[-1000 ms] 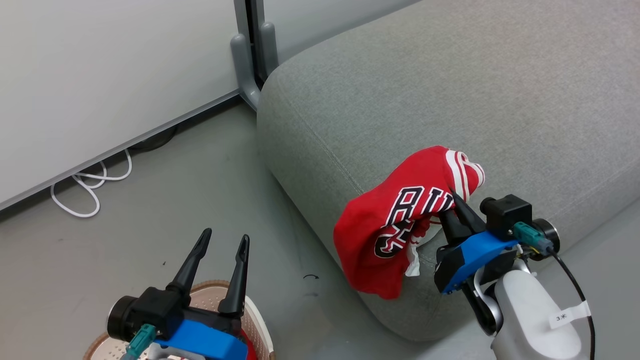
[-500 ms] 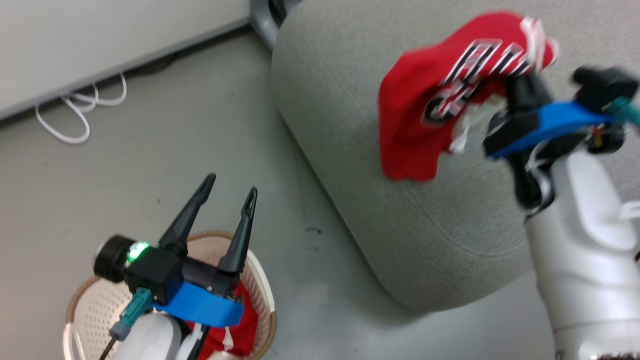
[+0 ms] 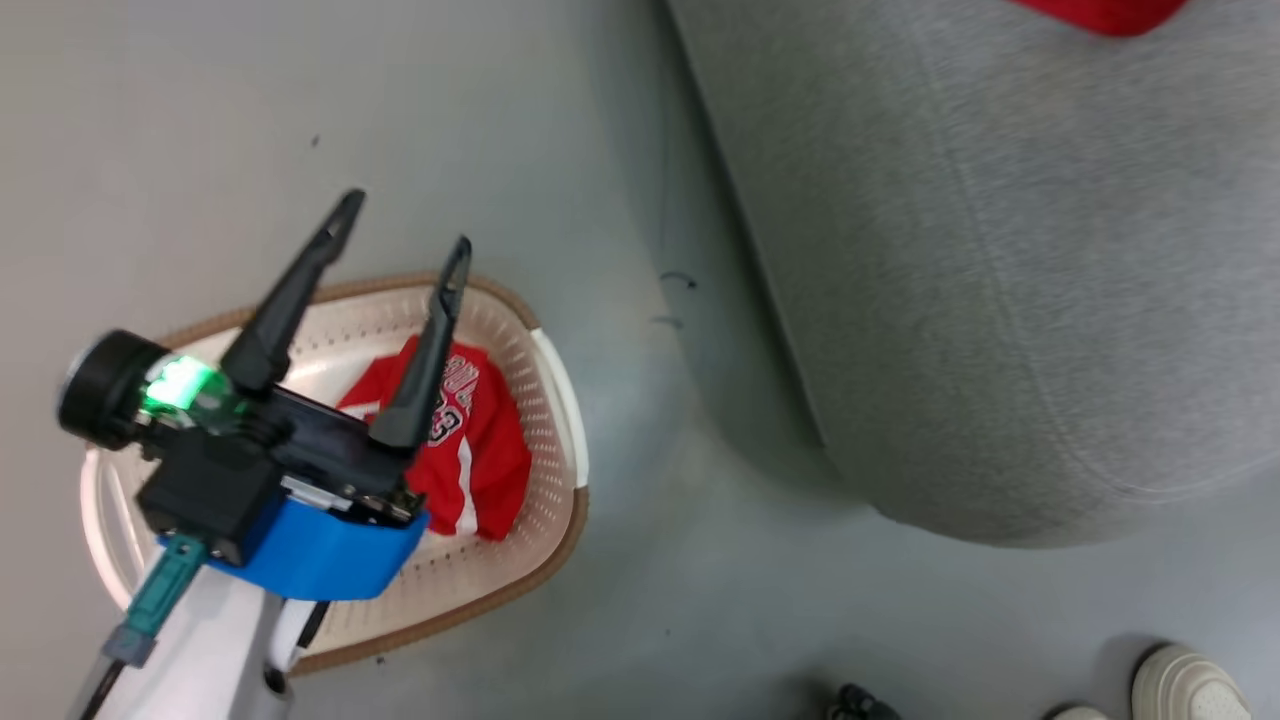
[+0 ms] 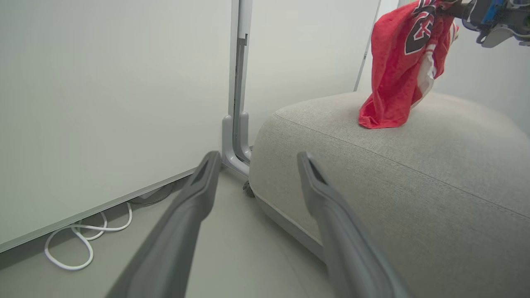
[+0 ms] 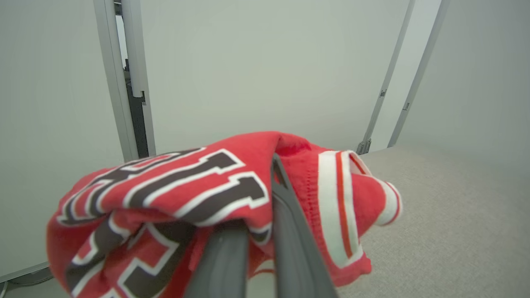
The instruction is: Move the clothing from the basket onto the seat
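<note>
One red garment (image 3: 480, 440) of the clothing lies in the cream basket (image 3: 555, 360) on the floor. My left gripper (image 3: 406, 220) hovers above the basket, open and empty; its fingers (image 4: 194, 198) point toward the wall and the grey seat (image 4: 414, 165). My right gripper (image 5: 258, 207) is shut on the other red garment (image 5: 186, 186). From the left wrist, that garment (image 4: 393, 74) hangs from the right gripper (image 4: 459, 9), its lower end touching the seat top. A red scrap of it (image 3: 1100, 12) shows at the head view's top edge over the seat (image 3: 1000, 300).
White wall panels with a grey post foot (image 4: 236, 149) stand behind the seat's left end. A white cable (image 4: 83, 244) loops on the floor by the wall. A person's shoe (image 3: 1190, 685) stands on the grey floor to the right of the basket.
The head camera has swung down, bringing the whole basket into view. My right gripper has lifted its garment from the seat's front side to above the seat top. Left gripper stays open.
</note>
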Tool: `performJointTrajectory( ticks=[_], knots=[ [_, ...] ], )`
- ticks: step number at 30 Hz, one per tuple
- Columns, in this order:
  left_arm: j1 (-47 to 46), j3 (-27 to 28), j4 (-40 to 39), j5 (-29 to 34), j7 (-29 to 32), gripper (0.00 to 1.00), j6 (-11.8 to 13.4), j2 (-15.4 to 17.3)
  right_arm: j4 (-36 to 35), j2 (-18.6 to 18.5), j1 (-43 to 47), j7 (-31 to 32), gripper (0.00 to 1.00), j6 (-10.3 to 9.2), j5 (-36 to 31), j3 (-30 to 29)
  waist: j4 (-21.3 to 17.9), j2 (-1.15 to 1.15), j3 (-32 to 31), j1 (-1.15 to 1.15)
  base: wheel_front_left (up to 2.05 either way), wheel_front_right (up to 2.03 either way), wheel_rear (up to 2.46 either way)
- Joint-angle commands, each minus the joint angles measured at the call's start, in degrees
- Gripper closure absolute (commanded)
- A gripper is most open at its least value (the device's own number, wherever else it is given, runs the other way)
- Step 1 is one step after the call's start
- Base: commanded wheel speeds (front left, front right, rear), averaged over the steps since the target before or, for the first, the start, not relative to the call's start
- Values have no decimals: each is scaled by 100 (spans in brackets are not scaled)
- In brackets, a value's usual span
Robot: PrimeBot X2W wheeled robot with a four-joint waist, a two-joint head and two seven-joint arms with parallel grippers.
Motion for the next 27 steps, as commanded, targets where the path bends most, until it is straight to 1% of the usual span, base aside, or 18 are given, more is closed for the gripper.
performJointTrajectory(
  ticks=[1, 3, 5, 7, 8, 9, 10, 14, 18, 22, 27],
  knots=[
    [-121, 90, -150, 36, -29, 0, 62, 70, 29, -79, -179, -45, 100, 3, -113, -158, 355, 0, 592, -2, 0, 0, 0],
    [-96, 145, -327, 52, -29, 0, 75, 128, 102, -132, -243, -103, 100, 2, -253, -388, 370, 0, 727, -2, 0, 0, 0],
    [-65, 145, -439, 65, -29, 0, 70, 160, 215, -214, -167, -163, 100, 3, -539, -518, 418, 0, 798, -2, 0, 0, 0],
    [-92, 132, -484, 80, -29, 0, 65, 160, 458, -224, -32, -141, 100, 2, -734, -686, 467, 0, 835, -2, 0, 0, 0],
    [-110, 114, -490, 84, -29, 0, 63, 144, 584, -214, 1, -113, 93, 2, -804, -810, 489, 0, 833, -2, 0, 0, 0],
    [-125, 89, -491, 90, -29, 0, 61, 120, 681, -195, 16, -119, 53, 2, -904, -941, 511, 0, 824, -2, 0, 0, 0],
    [-140, 63, -483, 92, -29, 0, 56, 99, 782, -150, 25, -116, 0, 2, -964, -1063, 535, 0, 808, -2, 0, 0, 0],
    [-178, -10, -389, 53, -30, 0, 34, 9, 1081, -86, 114, -163, 0, 2, -1254, -1442, 649, 0, 663, -2, 0, 0, 0],
    [-200, -30, -336, 6, -29, 0, 26, -99, 1210, -123, 222, -270, 0, 2, -1557, -1496, 725, 0, 471, -2, 0, 0, 0],
    [-186, -58, -204, -62, -29, 0, 1, -229, 1235, -170, 443, -359, 0, 2, -1835, -1449, 790, 0, 168, -2, 0, 0, 0],
    [-19, -29, 80, -160, -29, 0, -20, -492, 1189, -3, 926, -455, 0, 2, -2136, -1239, 874, 0, -398, -2, 0, 0, 0]
  ],
)
